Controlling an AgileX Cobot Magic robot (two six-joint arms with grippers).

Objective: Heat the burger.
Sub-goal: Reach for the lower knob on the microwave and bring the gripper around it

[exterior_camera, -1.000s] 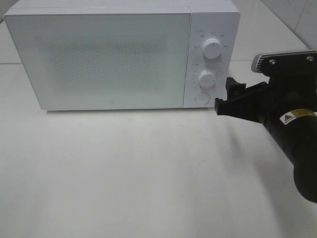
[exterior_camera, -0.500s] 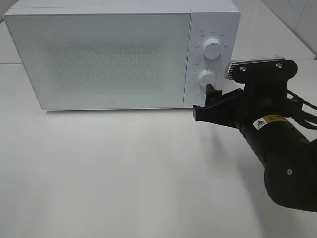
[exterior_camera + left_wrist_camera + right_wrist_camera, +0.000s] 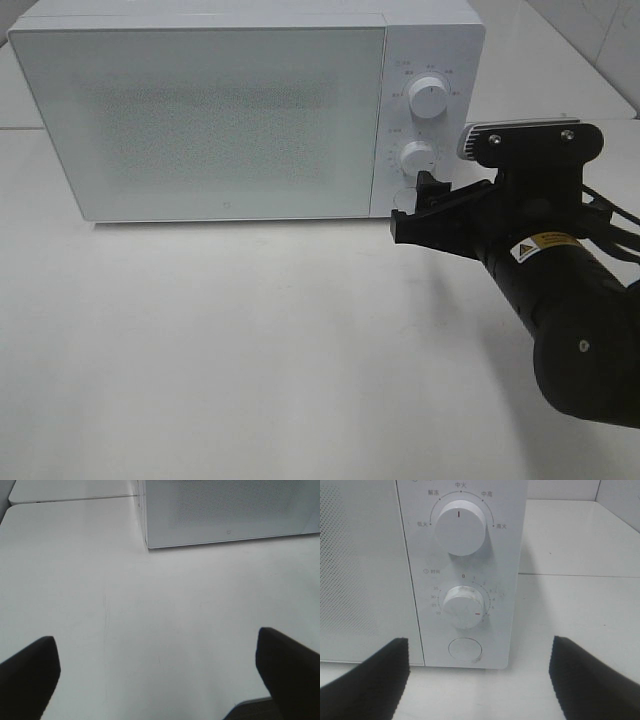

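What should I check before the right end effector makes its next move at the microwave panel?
1. Shut microwave door: ok.
2. Is the burger inside: cannot tell; the door hides the interior and nothing of it is in view.
3. Set timer knob, mark away from zero: ok.
4. Open right end effector facing the round button: ok; contact cannot tell.
5. Open, empty left end effector above the table: ok.

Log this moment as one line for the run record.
microwave: door closed | burger: not in view | right gripper: open, facing round button | left gripper: open, over table
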